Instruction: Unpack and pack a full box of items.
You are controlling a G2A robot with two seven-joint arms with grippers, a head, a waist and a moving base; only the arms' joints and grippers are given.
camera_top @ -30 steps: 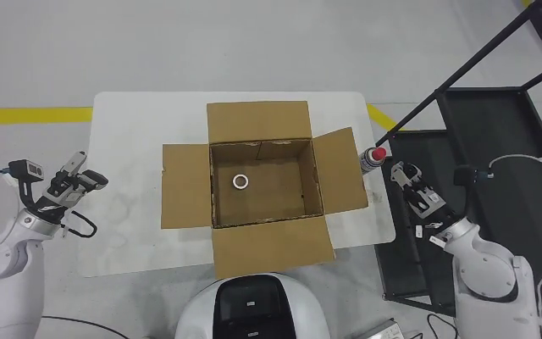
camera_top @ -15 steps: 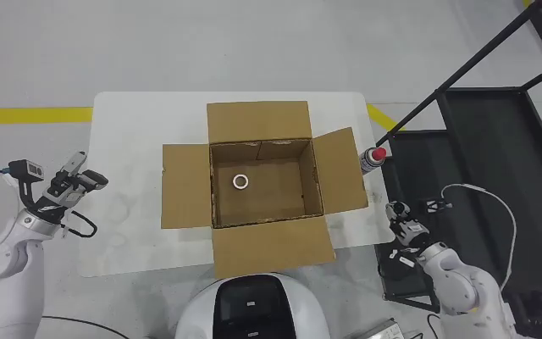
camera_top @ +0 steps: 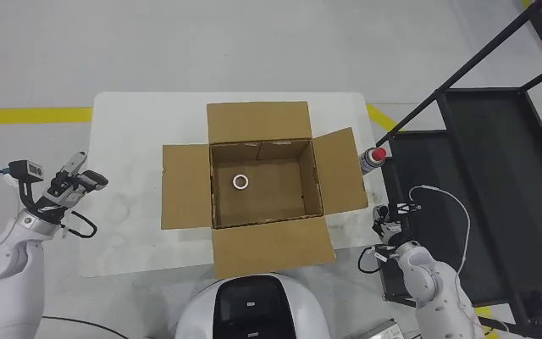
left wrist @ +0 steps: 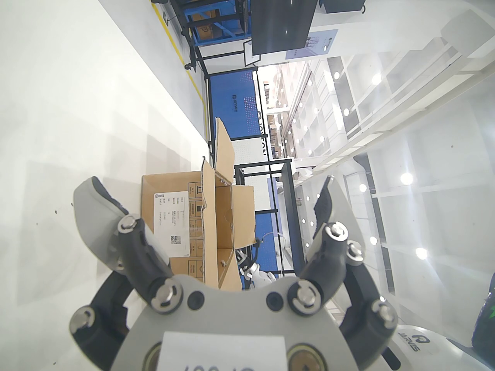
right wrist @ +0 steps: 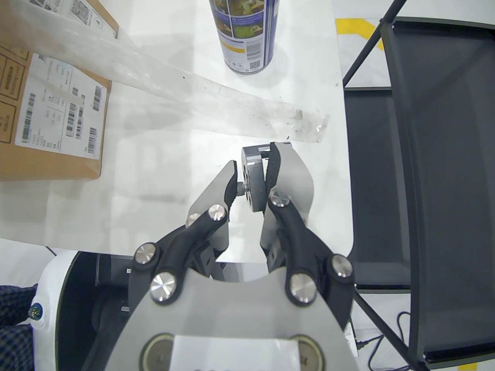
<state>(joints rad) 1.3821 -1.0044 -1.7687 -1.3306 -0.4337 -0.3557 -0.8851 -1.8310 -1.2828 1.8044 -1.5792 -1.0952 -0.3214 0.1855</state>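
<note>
Right wrist view, jaws: the right gripper [right wrist: 252, 167] is shut, with a small grey metal block [right wrist: 253, 191] at the right finger's tip, only its short pin pointing at the other pad.
Grip advice: the pinch is best kept firm and the wrist level, because the pin side probably gives only a small contact and the block could turn.
Path advice: if the block is meant for the box [camera_top: 269, 246], it should be lifted over the raised right flap and kept away from the upright spray can [right wrist: 243, 13] and the clear strip [right wrist: 216, 94] lying on the table [camera_top: 127, 169].
Placing advice: a bare part of the box floor should be chosen, beside the ring [camera_top: 240, 180], not on it.
Right arm pose: the gripper is held low over the near right corner of the table, just beside the black rack [camera_top: 474, 169].
Left jaws: the left gripper [left wrist: 209, 191] is spread wide and nothing is held.
Left arm pose: it is held off the left edge of the table, pointing toward the box, well apart from it.
</note>
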